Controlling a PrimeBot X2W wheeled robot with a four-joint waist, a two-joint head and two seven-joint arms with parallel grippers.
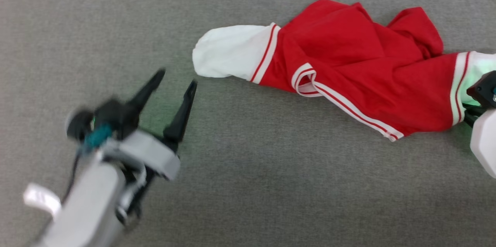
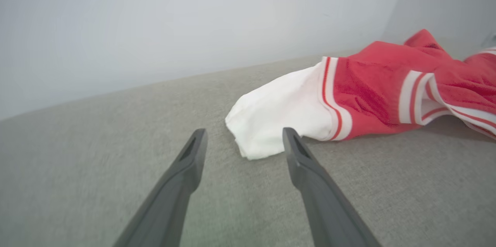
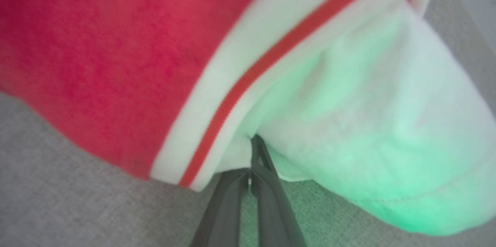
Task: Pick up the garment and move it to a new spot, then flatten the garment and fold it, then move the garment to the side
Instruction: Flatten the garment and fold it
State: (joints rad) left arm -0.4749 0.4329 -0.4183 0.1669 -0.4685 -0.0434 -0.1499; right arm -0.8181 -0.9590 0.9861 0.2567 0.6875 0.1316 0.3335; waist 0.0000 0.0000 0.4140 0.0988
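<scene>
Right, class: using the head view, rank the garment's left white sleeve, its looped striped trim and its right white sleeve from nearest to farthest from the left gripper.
1. Left white sleeve: just up and right of the open left gripper.
2. Looped striped trim: middle of the garment, farther right.
3. Right white sleeve: at the right edge, pinched by the right gripper.

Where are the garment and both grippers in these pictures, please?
garment (image 1: 348, 64), head view, red body.
left gripper (image 1: 177, 77), head view, midway between fingertips.
right gripper (image 3: 254, 142), right wrist view, shut fingertips.
</scene>
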